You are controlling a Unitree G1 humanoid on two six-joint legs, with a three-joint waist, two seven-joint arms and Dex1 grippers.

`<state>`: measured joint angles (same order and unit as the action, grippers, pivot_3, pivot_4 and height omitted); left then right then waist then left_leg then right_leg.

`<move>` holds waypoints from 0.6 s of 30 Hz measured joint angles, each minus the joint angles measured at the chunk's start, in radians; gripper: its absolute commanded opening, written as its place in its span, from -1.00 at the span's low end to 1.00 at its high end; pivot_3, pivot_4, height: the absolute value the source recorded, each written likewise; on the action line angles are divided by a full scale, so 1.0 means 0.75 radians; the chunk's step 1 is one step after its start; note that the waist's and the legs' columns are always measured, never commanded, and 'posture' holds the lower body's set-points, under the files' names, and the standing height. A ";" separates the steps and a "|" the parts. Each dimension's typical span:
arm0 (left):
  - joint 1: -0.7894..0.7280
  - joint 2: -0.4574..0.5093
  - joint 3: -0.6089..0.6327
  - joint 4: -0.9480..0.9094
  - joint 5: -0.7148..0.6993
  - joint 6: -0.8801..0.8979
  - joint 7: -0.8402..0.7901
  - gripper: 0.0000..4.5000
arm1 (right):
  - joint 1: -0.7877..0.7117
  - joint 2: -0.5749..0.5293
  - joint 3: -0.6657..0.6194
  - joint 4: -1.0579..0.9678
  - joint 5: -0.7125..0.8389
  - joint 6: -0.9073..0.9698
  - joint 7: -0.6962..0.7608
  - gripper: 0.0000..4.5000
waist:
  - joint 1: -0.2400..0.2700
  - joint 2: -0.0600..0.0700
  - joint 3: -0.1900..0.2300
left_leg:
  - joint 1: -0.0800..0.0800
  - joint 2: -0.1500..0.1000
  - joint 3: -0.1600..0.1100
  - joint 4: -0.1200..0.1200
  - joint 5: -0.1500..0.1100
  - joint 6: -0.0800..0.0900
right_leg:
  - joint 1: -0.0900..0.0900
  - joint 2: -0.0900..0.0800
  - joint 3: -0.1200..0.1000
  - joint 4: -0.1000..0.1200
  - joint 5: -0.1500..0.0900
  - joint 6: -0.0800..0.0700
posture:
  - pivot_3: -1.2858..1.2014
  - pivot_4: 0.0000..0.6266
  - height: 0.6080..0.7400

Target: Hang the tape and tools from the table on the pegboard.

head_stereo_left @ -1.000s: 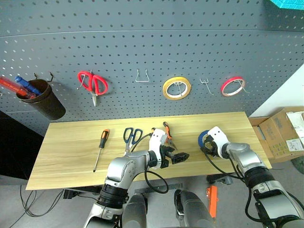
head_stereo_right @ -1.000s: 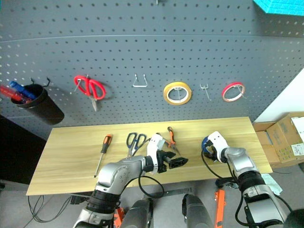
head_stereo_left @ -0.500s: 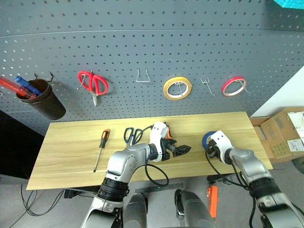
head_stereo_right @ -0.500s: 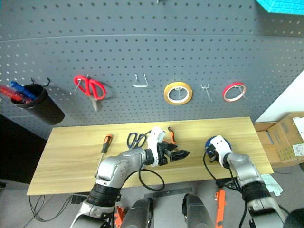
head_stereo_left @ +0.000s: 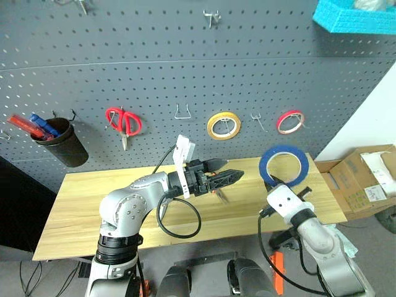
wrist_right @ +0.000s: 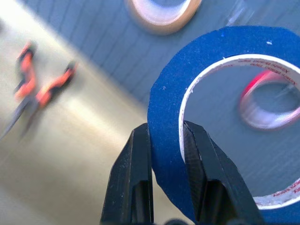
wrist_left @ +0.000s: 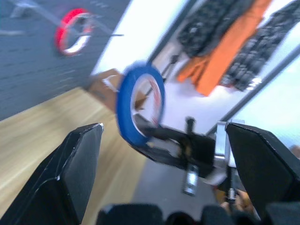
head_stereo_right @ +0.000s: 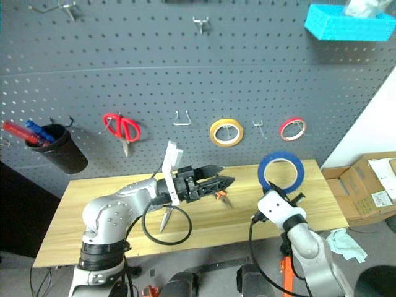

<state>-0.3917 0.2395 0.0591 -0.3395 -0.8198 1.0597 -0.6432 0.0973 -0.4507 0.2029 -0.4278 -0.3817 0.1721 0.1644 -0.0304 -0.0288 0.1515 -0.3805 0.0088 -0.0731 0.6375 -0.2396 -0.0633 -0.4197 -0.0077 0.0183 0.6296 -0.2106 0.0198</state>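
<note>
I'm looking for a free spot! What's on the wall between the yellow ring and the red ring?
A small empty metal hook on the pegboard, between the yellow roll and the thin red roll, seen in the left eye view.

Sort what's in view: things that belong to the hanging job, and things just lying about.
Job: blue tape in the right gripper, table, pegboard.
Lying about: pliers, red-handled scissors, yellow tape, red tape, black cup, cardboard box.
</note>
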 measured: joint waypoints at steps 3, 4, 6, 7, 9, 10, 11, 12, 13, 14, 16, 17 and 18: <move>-0.012 0.014 0.022 -0.002 -0.020 -0.003 0.012 1.00 | -0.141 0.000 -0.008 0.127 -0.027 -0.092 -0.037 -0.76 | -0.005 0.000 -0.023 | 0.001 0.002 -0.001 0.008 0.000 0.000 | 0.004 0.003 0.000 0.001 0.002 -0.003 | 0.04 -1.00 1.00; -0.015 0.019 0.023 0.003 -0.019 -0.015 0.016 1.00 | -0.211 -0.002 -0.011 0.197 -0.027 -0.132 -0.044 -0.76 | -0.005 0.001 -0.030 | 0.004 0.002 -0.001 0.010 0.001 0.001 | 0.008 0.003 0.000 0.000 0.002 -0.003 | 0.04 -1.00 1.00; -0.031 0.018 0.020 0.028 -0.011 -0.040 0.028 1.00 | -0.321 -0.002 -0.028 0.309 -0.021 -0.191 -0.047 -0.76 | -0.005 0.000 -0.038 | 0.009 0.001 -0.001 0.010 0.001 0.002 | 0.015 0.003 0.001 0.000 0.002 -0.003 | 0.05 -1.00 1.00; -0.040 0.015 0.019 0.046 -0.004 -0.059 0.031 1.00 | -0.365 -0.001 -0.034 0.358 -0.009 -0.218 -0.045 -0.76 | -0.005 -0.001 -0.041 | 0.012 0.001 -0.001 0.010 0.001 0.002 | 0.017 0.003 0.002 0.000 0.002 -0.003 | 0.05 -1.00 1.00; -0.058 0.012 0.016 0.076 0.015 -0.096 0.035 1.00 | -0.441 0.008 -0.036 0.453 0.038 -0.272 -0.025 -0.76 | -0.001 -0.005 -0.047 | 0.016 0.000 -0.002 0.009 0.001 0.002 | 0.021 0.003 0.002 0.000 0.002 -0.003 | 0.05 -1.00 1.00; -0.072 0.009 0.012 0.097 0.026 -0.114 0.040 1.00 | -0.471 0.021 -0.037 0.503 0.069 -0.293 -0.007 -0.76 | -0.001 -0.005 -0.049 | 0.016 0.000 -0.002 0.009 0.001 0.002 | 0.022 0.004 0.002 0.000 0.002 -0.003 | 0.05 -1.00 1.00; -0.081 0.003 0.009 0.109 0.036 -0.130 0.047 1.00 | -0.493 0.033 -0.037 0.547 0.098 -0.318 0.014 -0.76 | -0.002 -0.006 -0.050 | 0.016 0.000 -0.002 0.009 0.001 0.003 | 0.022 0.004 0.003 0.000 0.003 -0.003 | 0.06 -1.00 1.00; -0.093 -0.003 0.006 0.121 0.045 -0.144 0.055 1.00 | -0.511 0.038 -0.036 0.592 0.126 -0.345 0.037 -0.76 | -0.002 -0.006 -0.050 | 0.016 -0.001 -0.002 0.008 0.001 0.003 | 0.022 0.004 0.005 0.001 0.003 -0.003 | 0.06 -1.00 1.00; -0.104 -0.006 0.005 0.132 0.047 -0.152 0.058 1.00 | -0.526 0.041 -0.036 0.633 0.150 -0.370 0.058 -0.76 | -0.002 -0.006 -0.050 | 0.016 -0.001 -0.002 0.007 0.001 0.003 | 0.021 0.004 0.007 0.001 0.003 -0.003 | 0.07 -1.00 1.00; -0.107 -0.007 0.004 0.136 0.048 -0.159 0.058 1.00 | -0.536 0.041 -0.036 0.662 0.169 -0.388 0.074 -0.76 | -0.002 -0.005 -0.050 | 0.016 -0.001 -0.001 0.007 0.001 0.003 | 0.021 0.004 0.008 0.001 0.004 -0.001 | 0.07 -1.00 1.00; -0.107 -0.006 0.000 0.137 0.053 -0.177 0.060 1.00 | -0.556 0.044 -0.036 0.725 0.202 -0.417 0.109 -0.76 | -0.001 -0.005 -0.050 | 0.016 -0.001 -0.001 0.005 0.001 0.003 | 0.020 0.005 0.009 0.001 0.006 0.002 | 0.08 -1.00 1.00; -0.107 -0.006 -0.005 0.137 0.054 -0.179 0.061 1.00 | -0.566 0.048 -0.037 0.751 0.220 -0.423 0.124 -0.76 | 0.000 -0.005 -0.050 | 0.016 -0.001 -0.001 0.005 0.001 0.003 | 0.020 0.006 0.010 0.001 0.006 0.003 | 0.08 -1.00 1.00; -0.106 -0.007 -0.008 0.137 0.055 -0.179 0.062 1.00 | -0.569 0.051 -0.037 0.767 0.232 -0.427 0.136 -0.76 | 0.001 -0.005 -0.050 | 0.017 -0.001 -0.001 0.004 0.001 0.003 | 0.020 0.006 0.010 0.001 0.006 0.003 | 0.08 -1.00 1.00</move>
<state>-0.4713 0.2347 0.0528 -0.2365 -0.7785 0.9251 -0.5968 -0.3298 -0.4126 0.1748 0.1471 -0.2074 -0.1480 0.2665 -0.0297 -0.0327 0.1139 -0.3679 0.0082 -0.0735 0.6407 -0.2390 -0.0608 -0.4048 -0.0032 0.0258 0.6302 -0.2058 0.0219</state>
